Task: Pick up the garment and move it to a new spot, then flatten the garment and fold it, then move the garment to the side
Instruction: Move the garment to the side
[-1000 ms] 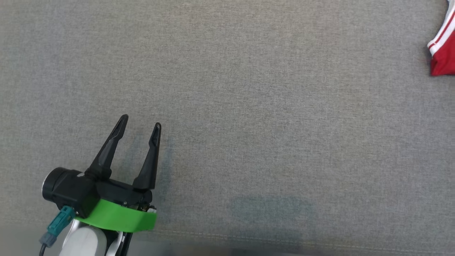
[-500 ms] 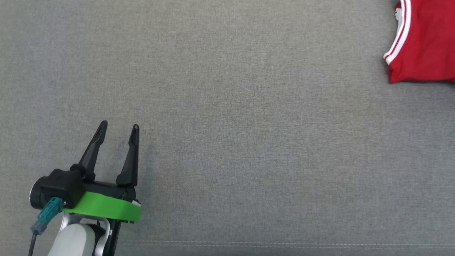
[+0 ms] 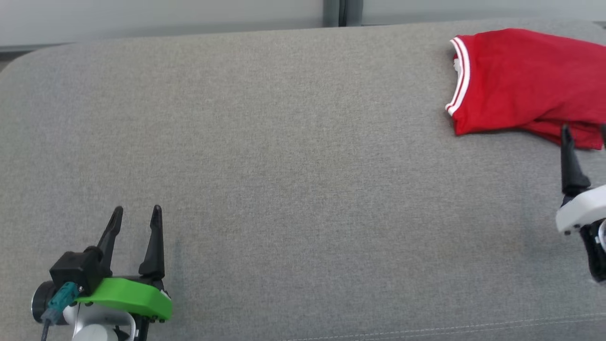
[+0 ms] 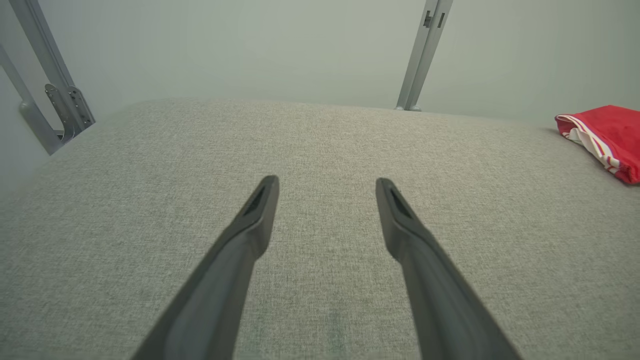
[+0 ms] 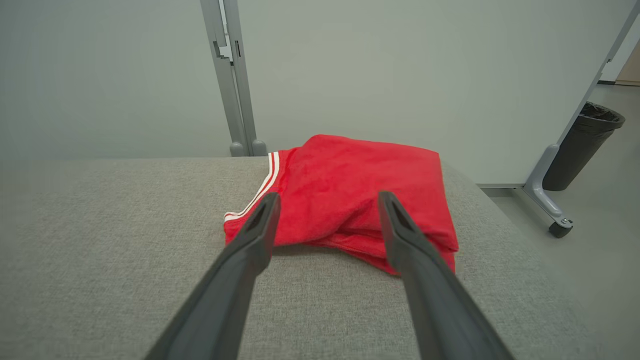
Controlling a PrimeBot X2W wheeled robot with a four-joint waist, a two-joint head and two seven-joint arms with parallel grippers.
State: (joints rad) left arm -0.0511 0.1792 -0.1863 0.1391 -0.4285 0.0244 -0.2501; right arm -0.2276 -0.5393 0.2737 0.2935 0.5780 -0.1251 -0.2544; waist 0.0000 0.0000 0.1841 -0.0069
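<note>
Head view: the red garment (image 3: 516,80), trimmed with white stripes, lies folded at the far right corner of the grey padded surface (image 3: 303,142). The left gripper (image 3: 137,210) sits by the near left corner, well apart from the garment, its 2 fingers spread and empty. The right gripper (image 3: 585,130) is at the right edge, by the garment's near hem.

Left wrist view: the fingers stand wide over bare padding, with the garment (image 4: 607,132) far off to the right.

Right wrist view: the right gripper's spread fingers frame the garment (image 5: 350,175), holding nothing. They are not touching it.
</note>
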